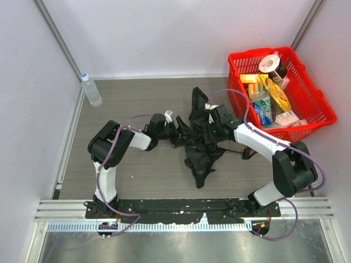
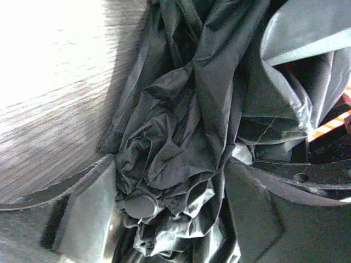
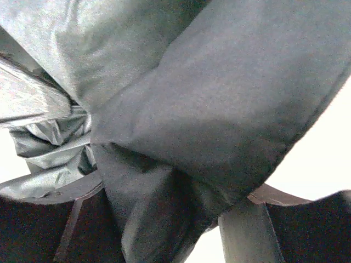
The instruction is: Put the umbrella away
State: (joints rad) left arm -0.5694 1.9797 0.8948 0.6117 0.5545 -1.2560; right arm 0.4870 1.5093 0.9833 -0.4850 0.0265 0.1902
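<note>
The umbrella (image 1: 198, 145) lies crumpled as loose black fabric in the middle of the table, with one flap reaching toward the back and another toward the front. My left gripper (image 1: 171, 130) is pushed into its left side. In the left wrist view the jaws stand wide, and bunched umbrella (image 2: 181, 137) cloth fills the gap of the left gripper (image 2: 171, 170) between both fingers (image 2: 90, 213). My right gripper (image 1: 211, 129) is at the umbrella's right side. There a broad fold of the umbrella (image 3: 208, 98) passes between the open jaws of the right gripper (image 3: 173, 192).
A red basket (image 1: 260, 52) full of groceries and packets stands at the back right, close behind the right arm. A clear water bottle (image 1: 90, 90) stands at the back left by the wall. White walls enclose the table on three sides.
</note>
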